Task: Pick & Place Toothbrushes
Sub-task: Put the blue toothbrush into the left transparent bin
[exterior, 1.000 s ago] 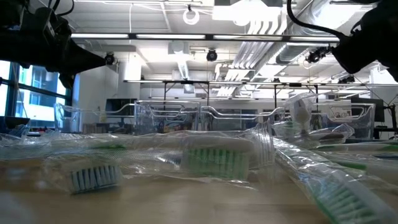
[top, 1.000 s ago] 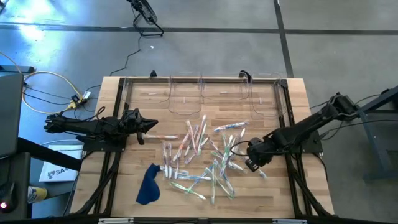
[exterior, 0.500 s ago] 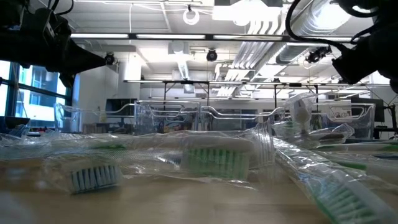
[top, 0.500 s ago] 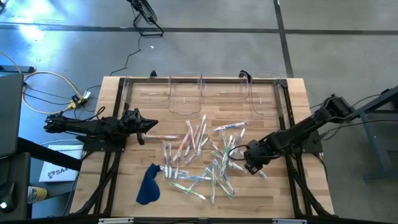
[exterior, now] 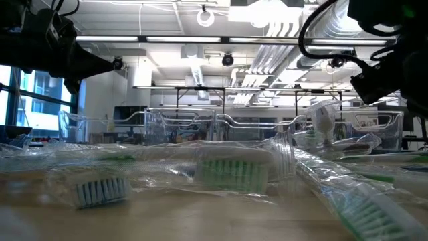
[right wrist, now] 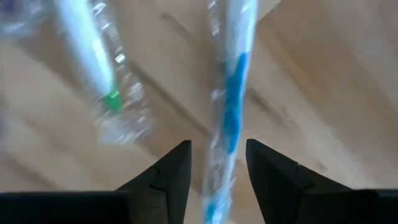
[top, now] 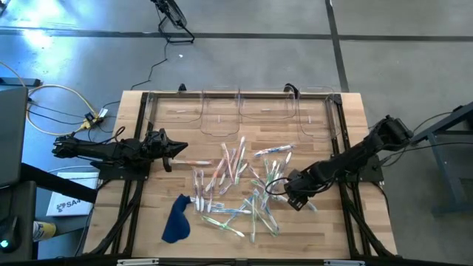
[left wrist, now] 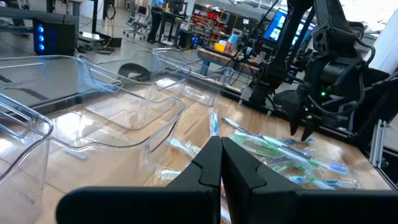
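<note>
Hanging low over the right edge of the scattered toothbrushes (top: 240,185), the right gripper (top: 290,195) has its two fingers (right wrist: 173,171) parted, and in the right wrist view a wrapped toothbrush with a blue handle (right wrist: 231,118) runs straight into the gap between them; whether the fingers touch it cannot be told. Just beside it lies another wrapped brush with a green mark (right wrist: 102,81), flat on the wooden table (top: 355,118).

No brand or writing can be read on the wrappers; a white sheet (top: 68,204) off the table's left side carries dark letters too small to read.

The pile spreads over the table's middle, pink, green and blue handles crossing one another, and reaches from the right gripper toward the dark blue cloth (top: 176,219) near the front left. Clear plastic bins (top: 244,111) stand in a row along the far edge.

The left gripper (top: 177,150), fingers pressed together and holding nothing, waits at the left, apart from the pile.
</note>
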Robot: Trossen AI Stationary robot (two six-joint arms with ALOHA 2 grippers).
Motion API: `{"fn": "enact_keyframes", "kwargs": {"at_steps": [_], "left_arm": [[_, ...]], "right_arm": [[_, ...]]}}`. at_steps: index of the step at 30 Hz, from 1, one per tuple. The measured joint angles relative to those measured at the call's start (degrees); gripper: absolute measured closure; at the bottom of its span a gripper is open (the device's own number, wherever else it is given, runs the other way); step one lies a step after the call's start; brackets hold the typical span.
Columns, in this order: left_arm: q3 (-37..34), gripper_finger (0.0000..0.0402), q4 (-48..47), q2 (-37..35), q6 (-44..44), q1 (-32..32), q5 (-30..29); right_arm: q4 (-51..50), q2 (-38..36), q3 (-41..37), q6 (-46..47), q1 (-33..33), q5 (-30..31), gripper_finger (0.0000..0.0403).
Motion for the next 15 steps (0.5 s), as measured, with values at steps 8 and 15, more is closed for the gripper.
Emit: {"fn": "enact_keyframes", "kwargs": {"at_steps": [8, 15], "left_arm": [[0.00, 0.0402, 0.00, 0.02, -0.02, 0.00, 0.00], [0.00, 0.0402, -0.02, 0.02, -0.02, 0.00, -0.02]], "right_arm": [[-0.42, 2.92, -0.04, -3.01, 0.00, 0.27, 0.0257], [0.40, 5.01, 0.11, -6.17, -0.03, -0.89, 0.0261]]}}
